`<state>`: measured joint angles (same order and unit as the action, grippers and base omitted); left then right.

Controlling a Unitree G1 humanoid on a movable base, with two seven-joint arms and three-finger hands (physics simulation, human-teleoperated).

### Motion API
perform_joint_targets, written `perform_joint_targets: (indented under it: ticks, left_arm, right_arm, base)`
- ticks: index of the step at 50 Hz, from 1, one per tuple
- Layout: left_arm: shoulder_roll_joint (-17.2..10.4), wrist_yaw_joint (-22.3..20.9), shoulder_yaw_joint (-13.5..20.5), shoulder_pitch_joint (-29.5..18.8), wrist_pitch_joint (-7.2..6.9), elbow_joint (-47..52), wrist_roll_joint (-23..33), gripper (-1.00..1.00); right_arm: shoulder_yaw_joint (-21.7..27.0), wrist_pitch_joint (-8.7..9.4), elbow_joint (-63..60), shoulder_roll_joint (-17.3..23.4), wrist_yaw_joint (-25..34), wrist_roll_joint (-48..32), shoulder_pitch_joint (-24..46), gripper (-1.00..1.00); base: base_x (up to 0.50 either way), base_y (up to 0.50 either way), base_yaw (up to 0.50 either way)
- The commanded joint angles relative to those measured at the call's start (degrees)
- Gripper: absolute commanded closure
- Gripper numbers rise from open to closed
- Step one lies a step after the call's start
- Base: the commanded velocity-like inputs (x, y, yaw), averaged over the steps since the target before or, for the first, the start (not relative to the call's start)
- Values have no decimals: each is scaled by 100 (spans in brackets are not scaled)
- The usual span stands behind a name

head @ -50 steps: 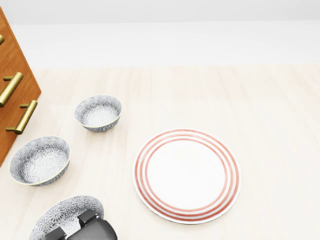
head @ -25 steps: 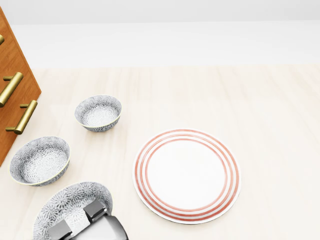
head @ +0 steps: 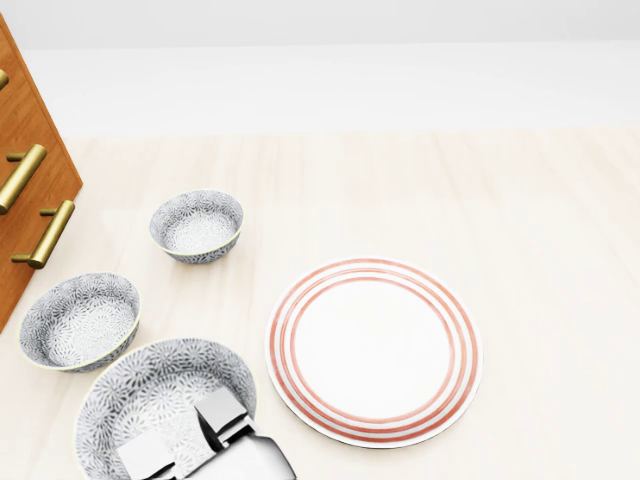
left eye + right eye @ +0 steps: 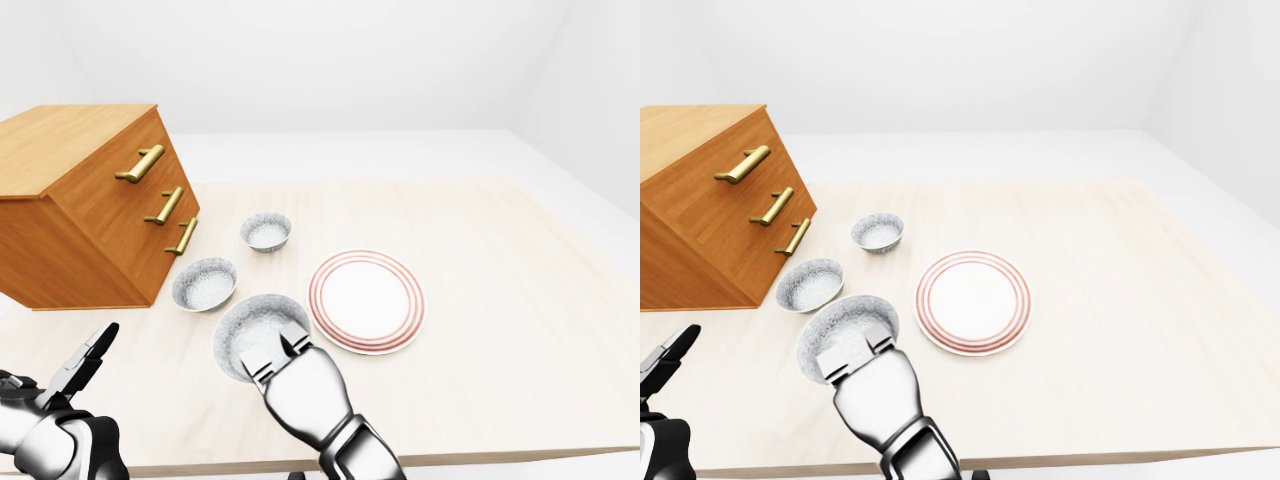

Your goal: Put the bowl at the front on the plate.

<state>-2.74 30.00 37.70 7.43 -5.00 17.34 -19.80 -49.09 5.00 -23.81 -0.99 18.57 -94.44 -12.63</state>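
— Tabletop (image 4: 500, 300), pale wood, carries it all. What is biggest on it?
— The drawer chest (image 4: 90, 200), along the left edge toward the corner at the top left of the left-eye view, its brass handles facing the dishes.
— The plate?
— The plate (image 3: 375, 350), white with red rings, lies flat about midway between the left and right edges.
— And the front bowl?
— The front bowl (image 3: 150, 395) is just beside the plate's left rim, closest to the edge at the bottom of the head view. The middle bowl (image 3: 80, 322) and the far bowl (image 3: 197, 226) line up beyond it, beside the chest.
— Hands?
— The right hand (image 4: 295, 385) grips the front bowl, fingers (image 3: 222, 408) hooked over its near rim. The left hand (image 4: 55, 425) hangs off the bottom-left corner, fingers spread.
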Motion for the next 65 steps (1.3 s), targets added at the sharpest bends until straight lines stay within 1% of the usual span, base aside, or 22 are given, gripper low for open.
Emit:
perform_joint_targets:
  ticks: [1, 6, 8, 11, 12, 13, 17, 39, 40, 42, 43, 45, 48, 49, 51, 52, 53, 55, 56, 59, 64, 65]
  left_arm:
    - [-6, 0, -6, -9, 0, -14, 19, -100]
    - [-13, 0, -13, -30, 0, -57, 37, -100]
    - [-11, 0, -5, -7, 0, -4, 20, -100]
    - [-5, 0, -9, -11, 0, -28, 33, -100]
    - [-5, 0, -13, -17, 0, -54, 39, -100]
    - [-7, 0, -18, -22, 0, -90, 41, -100]
    - [-12, 0, -20, -11, 0, -66, 29, -100]
    - [-14, 0, -23, -16, 0, -85, 34, -100]
    - [-16, 0, -32, -33, 0, -134, 48, -100]
    - [-27, 0, -25, -34, 0, -122, 27, -100]
    - [-29, 0, -25, -28, 0, -112, 23, -100]
    - [-21, 0, -5, 4, 0, -18, 7, -100]
    - [-20, 0, -8, -12, 0, -61, 24, -100]
    - [-22, 0, -28, -44, 0, -142, 49, -100]
    - [-28, 0, -34, -33, 0, -130, 40, -100]
    - [-25, 0, -29, -16, 0, -95, 28, -100]
    - [-23, 0, -26, -12, 0, -82, 25, -100]
    - [-19, 0, -28, -12, 0, -76, 33, -100]
    - [-18, 0, -27, -12, 0, -75, 34, -100]
    - [-17, 0, -31, -18, 0, -97, 43, -100]
    - [-12, 0, -36, -8, 0, -93, 42, -100]
    - [-9, 0, -41, -9, 0, -100, 50, -100]
  right_arm:
    - [-98, 0, -608, 631, -1465, 747, -548, 100]
    - [-291, 0, -1074, 1028, -2321, 1268, -903, 100]
    - [-315, 0, -1211, 1265, -2878, 1624, -1071, 100]
    - [-435, 0, -1312, 1505, -3269, 1826, -1206, 100]
    - [-487, 0, -1305, 1503, -3190, 1751, -1248, 100]
    - [-578, 0, -1386, 1570, -3486, 1707, -1350, 100]
    - [-678, 0, -1245, 1656, -3488, 1870, -1234, 100]
    - [-743, 0, -1222, 1706, -3588, 1823, -1177, 100]
    - [-655, 0, -1187, 1726, -3611, 2035, -1170, 100]
    - [-297, 0, -1122, 1783, -4048, 2706, -1254, 100]
    - [-214, 0, -1105, 1829, -4056, 2699, -1263, 100]
    - [264, 0, -1150, 2020, -4386, 3362, -1395, 100]
    - [749, 0, -1477, 2149, -4401, 3574, -1616, 100]
    - [1094, 0, -1712, 2205, -4391, 3839, -1770, 100]
    - [1577, 0, -1794, 2201, -4478, 4186, -1969, 100]
    - [1978, 0, -1743, 2162, -4624, 4533, -2113, 100]
    - [2127, 0, -1730, 2146, -4609, 4611, -2201, 100]
    - [2441, 0, -1794, 2073, -4569, 4668, -2397, 100]
    - [2495, 0, -1784, 2018, -4523, 4631, -2425, 100]
    - [3030, 0, -1854, 1794, -4251, 4605, -2569, 100]
    - [3504, 0, -2061, 1280, -3414, 3838, -2440, 100]
    - [3566, 0, -2134, 1167, -3177, 3556, -2351, 100]
  base:
    - [0, 0, 0]
    - [0, 0, 0]
    - [0, 0, 0]
    - [0, 0, 0]
    - [0, 0, 0]
    - [0, 0, 0]
    - [0, 0, 0]
    - [0, 0, 0]
    - [0, 0, 0]
    - [0, 0, 0]
    - [0, 0, 0]
    - [0, 0, 0]
    - [0, 0, 0]
    - [0, 0, 0]
    - [0, 0, 0]
    - [0, 0, 0]
    - [0, 0, 0]
    - [0, 0, 0]
    - [0, 0, 0]
    - [0, 0, 0]
    - [0, 0, 0]
    - [0, 0, 0]
